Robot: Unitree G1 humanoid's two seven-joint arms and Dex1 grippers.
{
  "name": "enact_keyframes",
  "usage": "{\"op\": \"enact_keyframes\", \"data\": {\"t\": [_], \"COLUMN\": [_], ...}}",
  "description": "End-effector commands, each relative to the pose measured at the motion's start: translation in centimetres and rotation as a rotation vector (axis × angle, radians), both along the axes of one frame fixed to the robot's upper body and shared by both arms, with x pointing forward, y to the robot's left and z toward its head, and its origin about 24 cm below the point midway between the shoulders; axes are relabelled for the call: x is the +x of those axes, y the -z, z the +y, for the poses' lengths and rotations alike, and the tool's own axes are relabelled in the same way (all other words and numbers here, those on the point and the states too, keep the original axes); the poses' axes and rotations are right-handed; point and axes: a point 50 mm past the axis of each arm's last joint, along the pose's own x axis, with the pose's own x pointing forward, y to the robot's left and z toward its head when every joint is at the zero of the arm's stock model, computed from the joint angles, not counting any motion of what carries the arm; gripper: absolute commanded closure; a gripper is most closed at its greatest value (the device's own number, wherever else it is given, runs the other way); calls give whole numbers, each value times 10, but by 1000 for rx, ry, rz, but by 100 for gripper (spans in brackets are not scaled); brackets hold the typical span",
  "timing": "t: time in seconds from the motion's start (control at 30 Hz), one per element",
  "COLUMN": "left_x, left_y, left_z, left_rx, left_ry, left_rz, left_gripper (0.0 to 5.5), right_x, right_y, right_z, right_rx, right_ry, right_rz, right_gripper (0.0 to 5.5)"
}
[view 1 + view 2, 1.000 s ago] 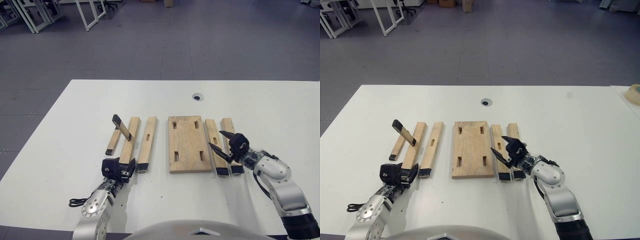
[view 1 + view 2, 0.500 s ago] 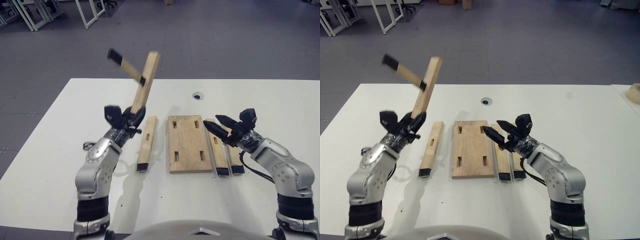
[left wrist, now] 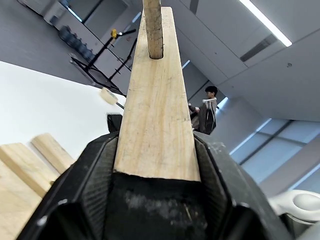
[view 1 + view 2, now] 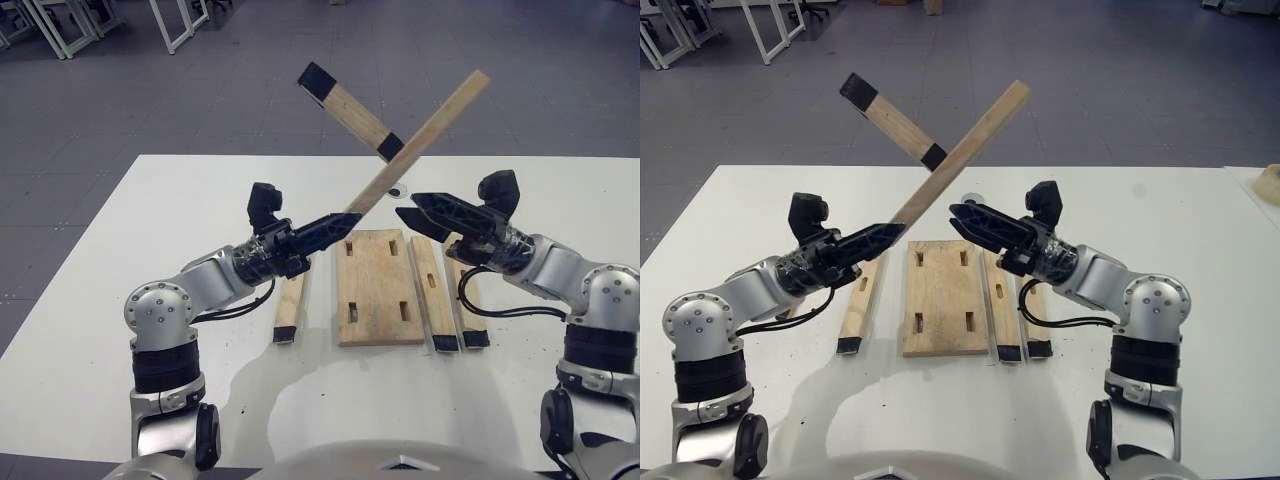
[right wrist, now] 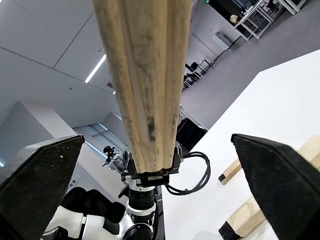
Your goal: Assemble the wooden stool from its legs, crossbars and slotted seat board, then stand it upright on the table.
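Note:
My left gripper [image 4: 335,221] is shut on the lower end of a wooden leg [image 4: 425,128], held in the air and slanting up to the right. A crossbar [image 4: 348,103] with black ends sits through the leg's slot. The left wrist view looks along the leg [image 3: 156,105] clamped between the fingers. My right gripper [image 4: 405,206] hangs open just right of the leg, above the seat board [image 4: 378,290]. From the right wrist, the leg [image 5: 147,85] stands between its spread fingers [image 5: 42,175], with no contact visible. The slotted seat board lies flat mid-table.
One loose leg [image 4: 291,300] lies left of the seat board and two legs [image 4: 431,295] [image 4: 466,305] lie to its right. A cable hole [image 4: 970,197] sits behind the board. A tan object [image 4: 1270,186] rests at the table's far right edge.
The left arm has lifted the leg with its crossbar off the table and swung it to the right over the board. The right gripper has risen from the table to meet it, still open.

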Motion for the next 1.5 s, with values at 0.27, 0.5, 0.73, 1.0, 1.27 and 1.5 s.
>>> {"op": "enact_keyframes", "data": {"t": [0.27,0.5,0.73,1.0,1.27,1.5], "left_x": [-7,-7,-8,-9,-26,-8], "left_y": [0,2,1,6,43,78], "left_z": [-7,-4,-4,12,23,-7], "left_rx": [23,29,28,111,496,946], "left_ry": [40,27,46,12,153,31], "left_rz": [13,15,5,-86,-192,-510], "left_gripper": [344,344,344,251,248,248], "right_x": [8,8,9,12,19,17], "right_y": [-10,-7,-6,-14,-10,-5], "right_z": [14,9,9,1,-21,-31], "right_rx": [-22,-52,-63,-29,-60,-89], "right_ry": [-47,-38,-44,-5,107,166], "right_rz": [-67,-81,-100,-112,-108,-106], "right_gripper": [77,231,343,344,347,347]}}
